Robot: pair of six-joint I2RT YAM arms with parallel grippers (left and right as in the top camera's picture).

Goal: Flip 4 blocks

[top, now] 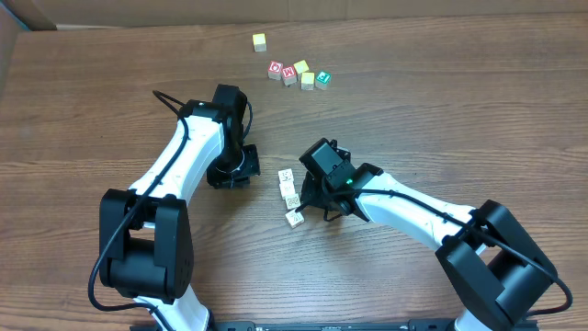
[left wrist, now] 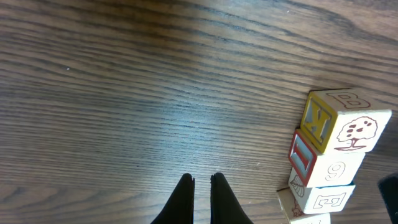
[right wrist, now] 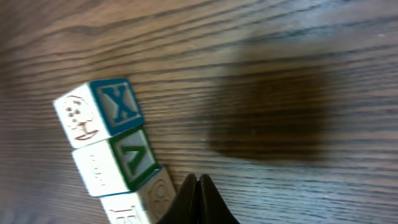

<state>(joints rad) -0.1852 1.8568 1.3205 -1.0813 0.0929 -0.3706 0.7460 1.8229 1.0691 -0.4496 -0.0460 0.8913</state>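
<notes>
On the wood-grain table, the blocks lie in a tight row between the left gripper and the right gripper, both closed and empty, so a fingertip nudge on one block may drag or scatter its touching neighbours.

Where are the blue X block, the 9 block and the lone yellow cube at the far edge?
X block (right wrist: 121, 106): right wrist view, on its blue X face.
9 block (left wrist: 336, 169): left wrist view, on its cream 9 face.
Lone yellow cube (top: 260, 41): overhead view, on its top face.
</notes>
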